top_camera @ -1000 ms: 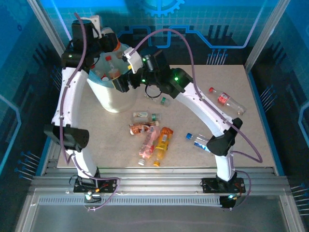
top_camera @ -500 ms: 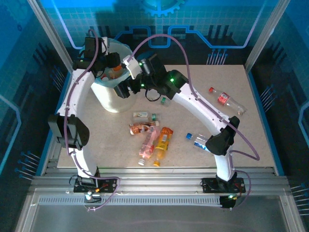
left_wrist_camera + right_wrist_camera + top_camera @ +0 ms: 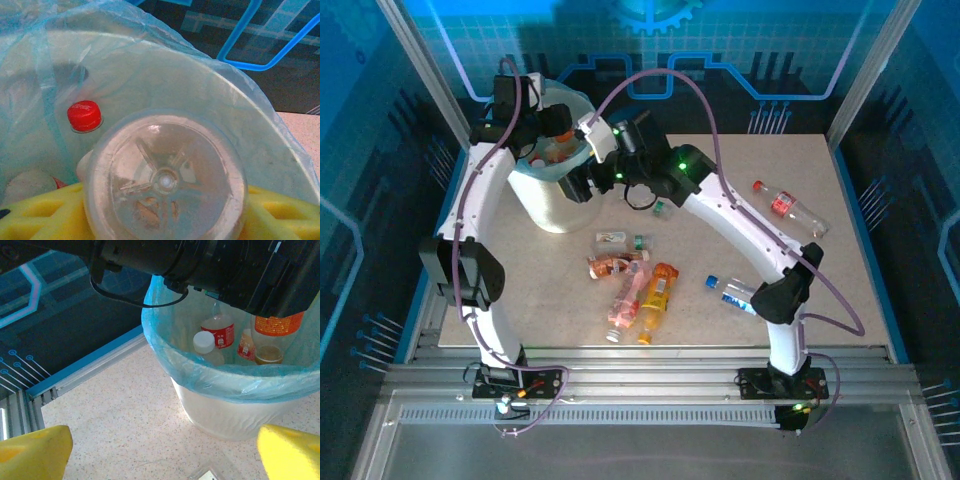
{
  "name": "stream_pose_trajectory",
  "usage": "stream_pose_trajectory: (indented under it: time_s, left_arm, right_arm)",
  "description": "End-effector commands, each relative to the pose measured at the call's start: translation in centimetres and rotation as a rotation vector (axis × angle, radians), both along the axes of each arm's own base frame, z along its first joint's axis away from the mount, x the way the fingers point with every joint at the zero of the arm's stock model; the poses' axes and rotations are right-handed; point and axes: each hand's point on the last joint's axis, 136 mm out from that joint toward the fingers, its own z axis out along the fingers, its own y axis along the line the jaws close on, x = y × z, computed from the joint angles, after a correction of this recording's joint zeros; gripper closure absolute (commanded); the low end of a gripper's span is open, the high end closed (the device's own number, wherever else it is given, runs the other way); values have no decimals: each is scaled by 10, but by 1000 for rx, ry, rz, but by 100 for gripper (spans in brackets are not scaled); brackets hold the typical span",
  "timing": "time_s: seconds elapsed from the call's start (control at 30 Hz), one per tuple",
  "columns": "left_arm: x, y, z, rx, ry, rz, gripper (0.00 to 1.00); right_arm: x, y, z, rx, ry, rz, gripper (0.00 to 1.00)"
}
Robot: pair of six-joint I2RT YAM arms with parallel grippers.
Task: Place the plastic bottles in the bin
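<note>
Bottles nearest the arm bases are grouped at the middle of the speckled beige tabletop point(image 3: 520, 290). A pink-red plastic bottle point(image 3: 622, 305) and an orange plastic bottle point(image 3: 656, 293) are laid side by side, touching. Just beyond them a red-labelled bottle point(image 3: 608, 266) is laid crosswise, and beyond that a small clear bottle with a green cap point(image 3: 620, 240). To the right, a clear bottle with a blue cap point(image 3: 728, 289) is partly covered by the right arm's elbow. Farther right, a clear bottle with a red label and red cap point(image 3: 786, 207) is laid alone, well apart from the rest.

The right claw point(image 3: 576, 182) point(image 3: 162, 450) is positioned high, just beside the bin. Its yellow fingers are spread wide and nothing is held between them.

The large round white bin lined with a translucent light-blue bag point(image 3: 555, 205) point(image 3: 220, 415) point(image 3: 200, 85) is located at the far left of the tabletop. Several bottles are already contained in it, among them a white-capped bottle point(image 3: 204, 342) and one with a red cap point(image 3: 84, 115).

The left claw point(image 3: 555, 135) point(image 3: 160, 210) is held over the bin mouth. A clear bottle with an orange label point(image 3: 275, 330) point(image 3: 165, 180) is gripped upside down between its yellow pads, with its base at the height of the bag rim.
</note>
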Motion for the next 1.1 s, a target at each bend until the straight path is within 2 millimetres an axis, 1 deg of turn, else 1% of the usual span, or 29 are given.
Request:
stream_pose_trajectory:
  time_s: [0.0,0.03,0.1,0.3,0.4,0.53,0.57,0.63,0.67,0.73,0.77,0.8,0.83,0.9,0.97,1.03,1.07]
  left_arm:
    - [3,4,14,-22,-37,3,33]
    - [3,4,15,-24,-37,3,32]
    - [3,4,16,-28,-41,6,25]
    - [4,4,20,-33,-41,5,24]
    - [1,3,25,-37,-46,0,24]
    - [-7,1,41,-46,-65,-9,25]
    - [-11,1,49,-48,-78,-11,25]
    - [-21,0,65,-56,-105,-15,25]
    - [-27,-1,77,-63,-126,-18,25]
    - [-42,-4,97,-69,-168,-31,25]
    - [-50,-5,104,-69,-182,-33,25]
    - [-61,-6,114,-67,-203,-39,25]
    - [-69,-8,119,-66,-217,-42,26]
    - [-89,-13,126,-56,-241,-58,26]
    - [-111,-23,129,-43,-264,-85,26]
    - [-131,-33,128,-32,-278,-112,26]
    - [-142,-42,126,-29,-282,-137,26]
  right_arm:
    - [-9,-8,16,22,-16,-5,5]
    - [-8,-8,16,21,-17,-6,5]
    - [-9,-9,16,22,-16,-7,5]
    - [-10,-10,18,26,-18,-6,6]
    - [-10,-11,19,27,-18,-11,6]
    - [-12,-14,20,23,-10,-16,6]
    - [-14,-16,21,21,-5,-16,6]
    - [-16,-20,19,10,6,-22,6]
    - [-18,-23,18,5,10,-28,6]
    - [-22,-30,15,-7,23,-44,7]
    - [-24,-36,15,-9,28,-55,6]
    - [-26,-41,11,-18,42,-70,6]
    - [-28,-46,7,-24,54,-87,6]
    - [-31,-59,-1,-32,89,-140,6]
    - [-37,-74,-16,-38,146,-205,6]
    - [-43,-90,-36,-43,211,-285,6]
    - [-47,-99,-49,-47,244,-331,6]
